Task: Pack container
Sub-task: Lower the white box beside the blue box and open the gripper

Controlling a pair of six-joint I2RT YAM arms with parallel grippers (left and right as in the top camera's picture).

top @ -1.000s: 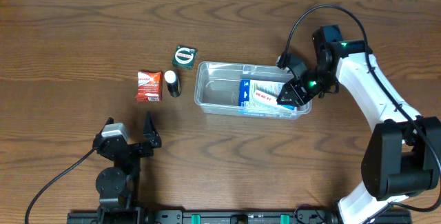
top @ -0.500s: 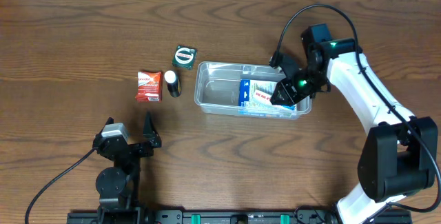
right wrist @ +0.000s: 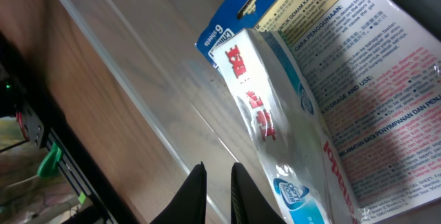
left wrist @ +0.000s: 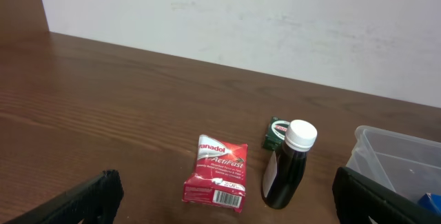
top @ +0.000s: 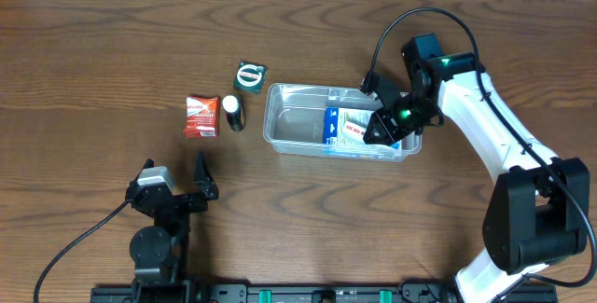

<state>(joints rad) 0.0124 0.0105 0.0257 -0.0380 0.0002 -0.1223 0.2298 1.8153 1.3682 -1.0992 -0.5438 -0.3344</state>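
Note:
The clear plastic container lies mid-table. A blue-and-white packet rests in its right half, seen close up in the right wrist view as a white pouch on a printed blue card. My right gripper hovers over the container's right end. Its fingers are shut to a thin gap beside the pouch, above the clear wall, and hold nothing. My left gripper stands wide open near the front edge with nothing between its fingers.
Left of the container sit a red packet, a dark bottle with a white cap and a small green item. The left wrist view shows the red packet, bottle and container corner.
My right gripper has shifted left over the container's right end and its jaws have narrowed. The packet stays in the container. The left arm has not moved.

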